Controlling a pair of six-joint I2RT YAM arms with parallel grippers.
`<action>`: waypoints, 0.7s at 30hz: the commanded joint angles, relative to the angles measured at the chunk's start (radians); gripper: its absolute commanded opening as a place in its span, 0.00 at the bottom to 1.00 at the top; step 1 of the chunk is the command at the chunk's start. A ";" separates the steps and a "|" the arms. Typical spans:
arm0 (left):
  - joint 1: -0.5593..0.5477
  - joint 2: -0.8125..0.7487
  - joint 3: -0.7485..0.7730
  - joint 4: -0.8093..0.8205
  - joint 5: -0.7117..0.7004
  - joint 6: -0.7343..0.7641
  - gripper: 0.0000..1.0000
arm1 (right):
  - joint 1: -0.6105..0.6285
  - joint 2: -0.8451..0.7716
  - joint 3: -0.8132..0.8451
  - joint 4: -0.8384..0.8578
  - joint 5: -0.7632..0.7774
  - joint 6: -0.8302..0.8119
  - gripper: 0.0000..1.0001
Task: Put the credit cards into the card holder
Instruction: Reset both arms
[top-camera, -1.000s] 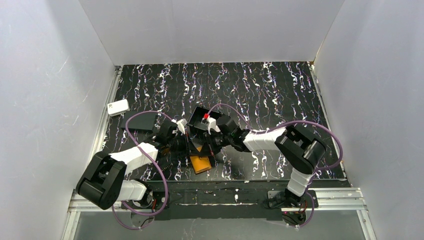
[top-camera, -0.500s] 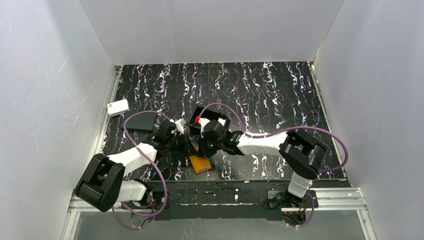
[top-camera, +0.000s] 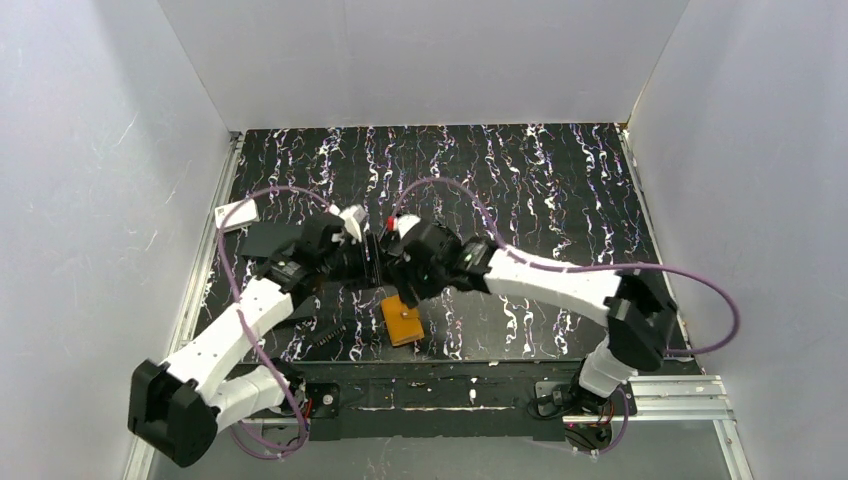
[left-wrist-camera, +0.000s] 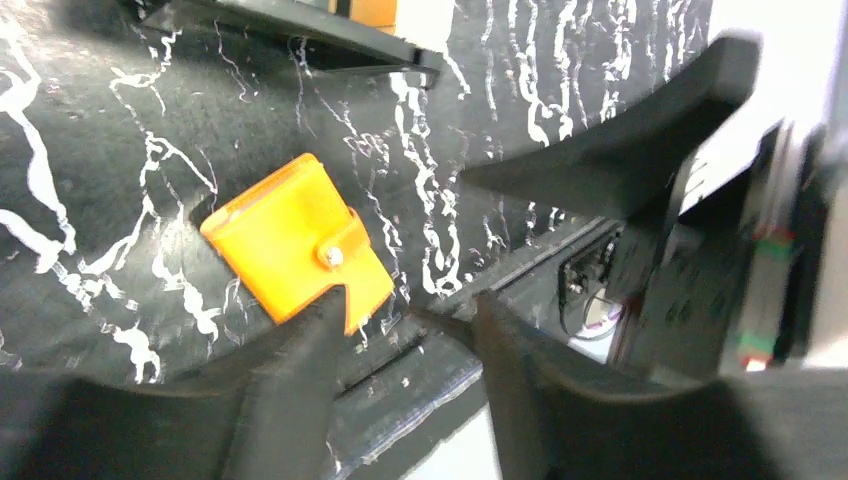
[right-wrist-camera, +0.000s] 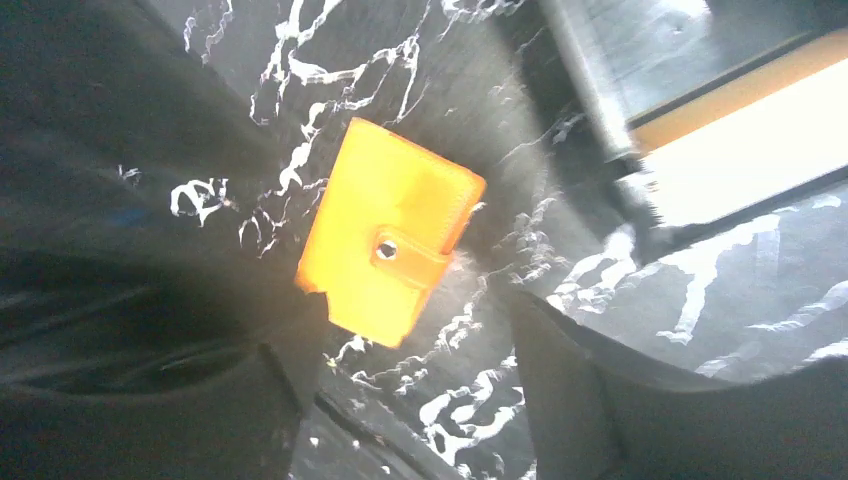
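Top: closed orange snap-tab leather-like card holder (top-camera: 402, 321) lies flat on black white-veined desk (top-camera: 560, 200) near its front edge. Left wrist: left jaws apart, empty, holder (left-wrist-camera: 297, 252) beyond the tips. Right wrist: right jaws wide apart, empty, over holder (right-wrist-camera: 390, 240).

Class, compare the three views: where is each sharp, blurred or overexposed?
Top external: evenly lit, sharp, card holder clear. Left wrist: holder fairly crisp, near fingers blurred, right edge washed out white. Right wrist: soft all over, holder's orange glaring, upper right overexposed.
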 joint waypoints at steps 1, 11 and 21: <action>0.006 -0.117 0.392 -0.392 -0.099 0.144 0.57 | -0.176 -0.221 0.298 -0.270 0.023 -0.123 0.81; 0.012 -0.152 0.966 -0.531 -0.422 0.359 0.73 | -0.233 -0.371 0.770 -0.360 0.536 -0.393 0.98; 0.012 -0.165 1.206 -0.496 -0.547 0.502 0.80 | -0.233 -0.550 0.736 -0.081 0.716 -0.493 0.98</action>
